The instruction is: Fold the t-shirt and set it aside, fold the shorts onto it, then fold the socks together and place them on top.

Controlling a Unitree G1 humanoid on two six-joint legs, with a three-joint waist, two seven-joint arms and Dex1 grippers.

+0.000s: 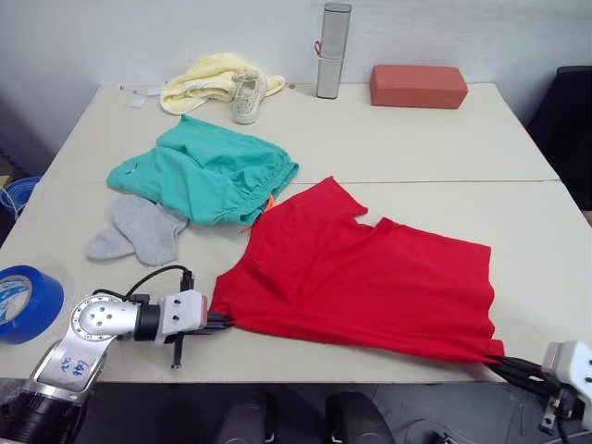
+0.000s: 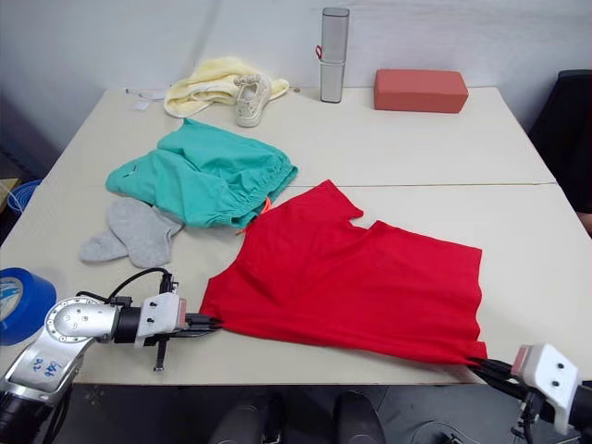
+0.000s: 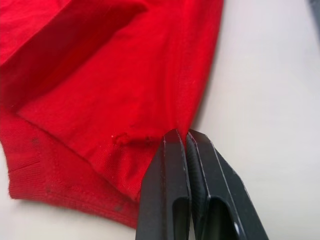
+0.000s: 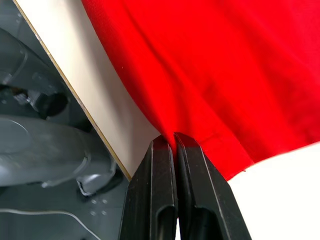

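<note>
Flat across the near half of the pale table [image 1: 435,139]: t-shirt [image 1: 361,277], bright red, spread wide with one sleeve angled toward the shorts and a notch at the armpit. Pinched at both near corners — left gripper [image 1: 222,321] clamped on the near-left hem, right gripper [image 1: 492,359] clamped on the near-right corner right at the table edge. Fingers pressed together on red cloth in both wrist views, no gap between them.

Further back and left, shorts [image 1: 205,171], teal-green, bunched in a loose heap, a sliver of orange drawstring peeking out where the heap meets the t-shirt sleeve. Just beside the shorts on the near-left, socks [image 1: 139,229], light grey, lying partly overlapped.

At the far edge: yellow cloth [image 1: 208,79] with a white shoe [image 1: 248,97] resting against it, a tall grey cylinder [image 1: 333,37] upright, a red-brown block [image 1: 418,86]. At the near-left table edge, blue tape roll [image 1: 23,303].

From the left wrist: ribbed hem [image 3: 55,187] and a folded-over layer of red fabric, stitching plain to see. From the right wrist: table edge [image 4: 65,82] and dark space below it.
</note>
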